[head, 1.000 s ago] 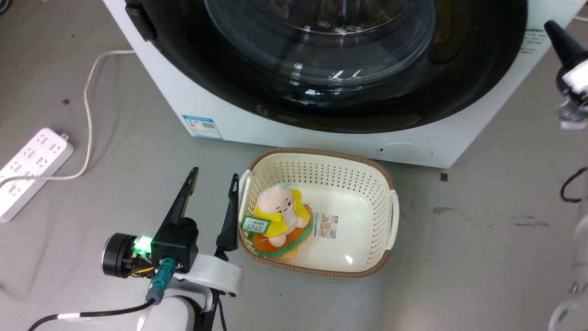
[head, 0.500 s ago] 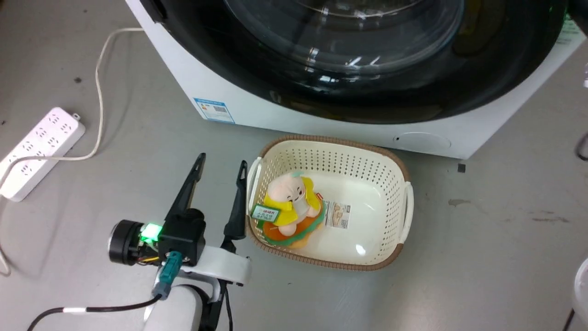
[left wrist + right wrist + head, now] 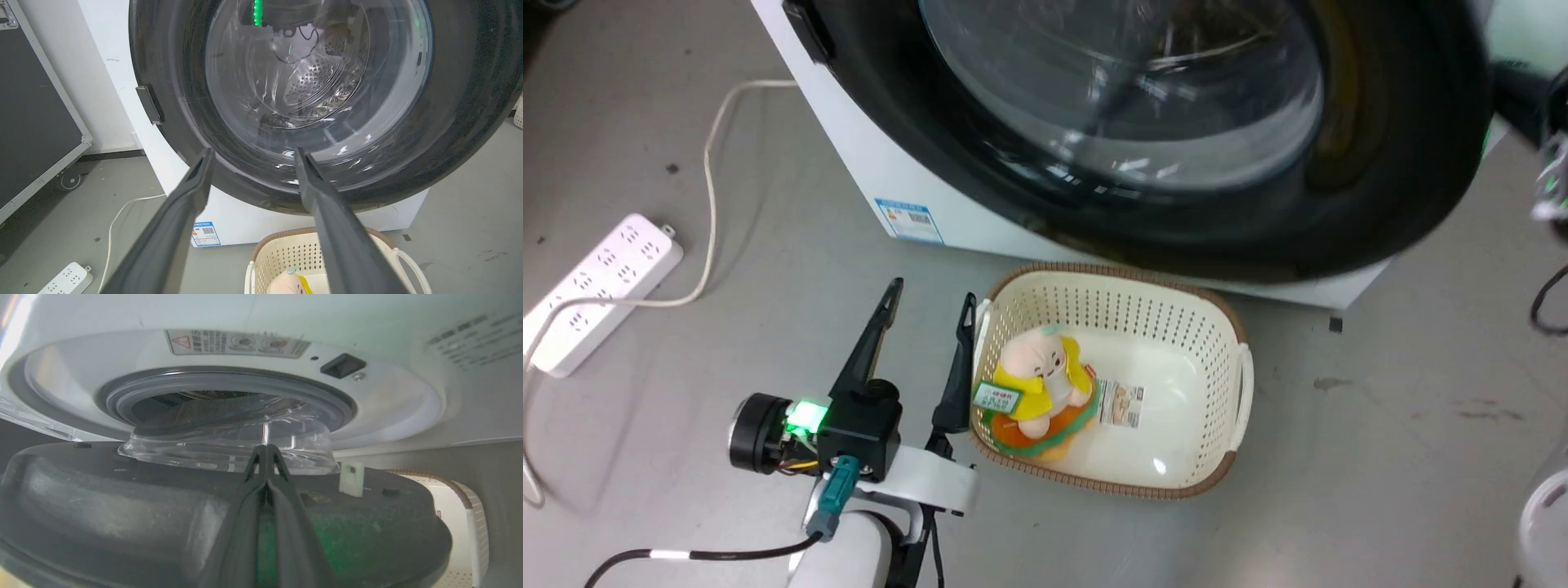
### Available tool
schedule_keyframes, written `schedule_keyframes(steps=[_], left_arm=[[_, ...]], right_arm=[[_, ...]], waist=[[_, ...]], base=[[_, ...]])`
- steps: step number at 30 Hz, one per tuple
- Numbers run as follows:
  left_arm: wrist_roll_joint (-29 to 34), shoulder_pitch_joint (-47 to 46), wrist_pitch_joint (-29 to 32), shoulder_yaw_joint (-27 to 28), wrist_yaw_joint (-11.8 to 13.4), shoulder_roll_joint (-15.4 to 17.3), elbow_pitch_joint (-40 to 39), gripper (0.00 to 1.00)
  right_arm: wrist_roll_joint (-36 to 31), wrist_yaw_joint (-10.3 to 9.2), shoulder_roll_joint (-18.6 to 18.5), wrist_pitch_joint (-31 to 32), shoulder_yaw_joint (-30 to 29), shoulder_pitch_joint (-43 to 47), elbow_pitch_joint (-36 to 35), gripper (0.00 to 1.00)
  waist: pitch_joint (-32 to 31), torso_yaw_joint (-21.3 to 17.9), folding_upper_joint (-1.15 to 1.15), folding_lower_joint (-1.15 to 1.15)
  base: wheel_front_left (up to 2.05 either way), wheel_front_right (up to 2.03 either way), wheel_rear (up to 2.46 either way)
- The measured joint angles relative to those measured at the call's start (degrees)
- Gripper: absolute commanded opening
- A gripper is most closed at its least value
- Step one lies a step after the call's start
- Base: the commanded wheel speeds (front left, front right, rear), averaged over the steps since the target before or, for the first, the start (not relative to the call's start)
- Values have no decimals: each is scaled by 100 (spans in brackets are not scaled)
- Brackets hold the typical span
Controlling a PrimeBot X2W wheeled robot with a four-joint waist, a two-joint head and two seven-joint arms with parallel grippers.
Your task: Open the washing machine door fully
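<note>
Grey floor (image 3: 1380, 457) fronting the washing machine (image 3: 866, 171): the washing machine door (image 3: 102, 514) is standing ajar alongside the right gripper (image 3: 265, 451), whose fingers are pressing together, empty. The left gripper (image 3: 931, 290) is hanging wide. Risk: fingers slipping off the slick inner face, stalling the door.

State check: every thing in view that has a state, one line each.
washing machine door, partly open, not fully.
left tool, open, empty, beside the basket.
right tool, shut, at the door's inner side.
basket, upright, plush toy inside.
power strip, lying flat, sockets up.
</note>
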Motion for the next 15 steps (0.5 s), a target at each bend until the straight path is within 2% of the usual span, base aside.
schedule_keyframes(steps=[9,15], left_arm=[[-41,153,-101,-104,5,65,132,100],[-86,460,-102,-111,4,153,232,100]], right_arm=[[361,1,277,871,-176,765,-224,0],[829,1,283,1163,59,1544,-407,0]], waist=[[-530,18,0,0],[-1001,-6,0,-1]], base=[[0,0,0],[0,0,0]])
